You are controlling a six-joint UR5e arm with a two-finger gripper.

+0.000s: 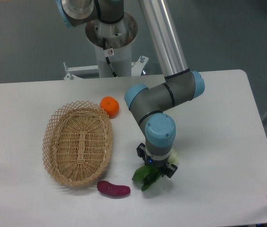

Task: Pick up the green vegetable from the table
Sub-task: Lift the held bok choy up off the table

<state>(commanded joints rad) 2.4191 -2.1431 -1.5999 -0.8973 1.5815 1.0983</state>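
the arm reaches down from the far side and its gripper (155, 169) sits low over the green vegetable (146, 176) at the near middle of the table (218, 142) — wrist housing blocks the fingertips, so cannot tell if the fingers are spread or pinched on it. dark green leaves stick out toward the near left from under the gripper, and a pale stem end (173, 156) shows just to the right of the wrist. whether the vegetable is lifted or still resting on the tabletop is not clear from this view. a purple vegetable (113, 188) lies on the table just left of the leaves, close but apart from them. a woven basket (78, 143) sits on the left part of the table, oval, its near rim close to the purple vegetable. an orange fruit (109, 106) rests just beyond the basket's far right rim — near it, touching or not cannot be told. the arm's base post (110, 42) stands behind the far edge of the table.
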